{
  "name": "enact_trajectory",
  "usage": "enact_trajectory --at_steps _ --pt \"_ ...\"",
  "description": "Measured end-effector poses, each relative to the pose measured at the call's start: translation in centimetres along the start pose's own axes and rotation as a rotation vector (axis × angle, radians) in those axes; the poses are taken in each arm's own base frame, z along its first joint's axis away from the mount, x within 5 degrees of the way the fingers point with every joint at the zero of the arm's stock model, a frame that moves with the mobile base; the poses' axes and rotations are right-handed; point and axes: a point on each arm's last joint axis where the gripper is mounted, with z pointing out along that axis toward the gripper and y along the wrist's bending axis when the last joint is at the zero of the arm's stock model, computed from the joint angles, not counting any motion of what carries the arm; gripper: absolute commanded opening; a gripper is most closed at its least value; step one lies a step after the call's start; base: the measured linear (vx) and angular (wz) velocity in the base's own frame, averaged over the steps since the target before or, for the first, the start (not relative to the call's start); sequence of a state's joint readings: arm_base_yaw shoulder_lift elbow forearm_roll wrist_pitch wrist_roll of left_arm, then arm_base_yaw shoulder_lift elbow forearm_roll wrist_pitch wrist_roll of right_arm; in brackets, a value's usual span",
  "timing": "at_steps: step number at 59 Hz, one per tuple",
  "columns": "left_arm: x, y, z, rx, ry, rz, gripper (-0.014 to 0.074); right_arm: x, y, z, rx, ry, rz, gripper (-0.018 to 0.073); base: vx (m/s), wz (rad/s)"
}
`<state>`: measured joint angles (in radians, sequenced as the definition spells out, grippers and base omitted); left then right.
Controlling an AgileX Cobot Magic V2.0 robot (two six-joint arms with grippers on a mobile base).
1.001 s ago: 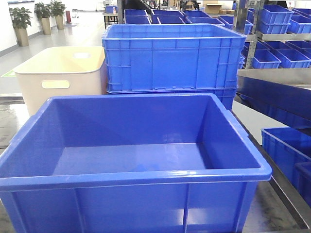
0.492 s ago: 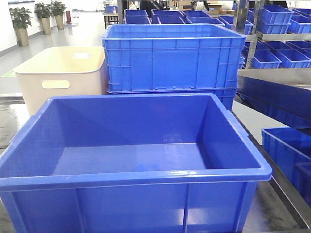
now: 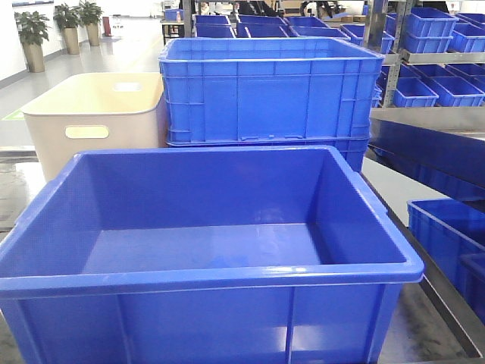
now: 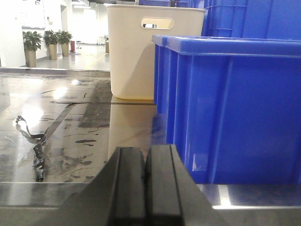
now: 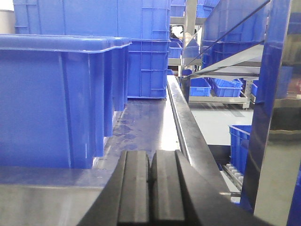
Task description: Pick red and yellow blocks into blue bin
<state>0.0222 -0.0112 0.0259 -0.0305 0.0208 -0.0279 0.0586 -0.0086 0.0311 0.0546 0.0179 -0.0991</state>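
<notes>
Blocks are not visible in any view, so their direction from either hand, and which arm is nearer, cannot be judged. Left hand (image 4: 145,181) is held level at the table's (image 4: 70,141) front edge, by the bin's front-left corner, fingers pressed together on nothing; beige tub (image 4: 141,52) stands matte and smooth at the rear. Blue bin (image 3: 212,277), glossy, rolled-rimmed, ribbed outside, lies centrally, long axis left-to-right, apparently empty; right hand (image 5: 150,188) is likewise closed, empty, in front of it, near its front-right corner.
</notes>
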Motion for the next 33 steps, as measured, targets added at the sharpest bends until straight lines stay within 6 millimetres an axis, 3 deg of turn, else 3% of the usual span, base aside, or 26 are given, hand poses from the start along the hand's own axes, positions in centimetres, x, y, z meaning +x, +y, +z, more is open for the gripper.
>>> enact_trajectory --at_steps 33 --pt "0.00 0.00 0.00 0.000 0.000 0.000 -0.0007 -0.01 0.00 0.00 0.000 -0.001 -0.007 -0.0010 0.00 0.00"
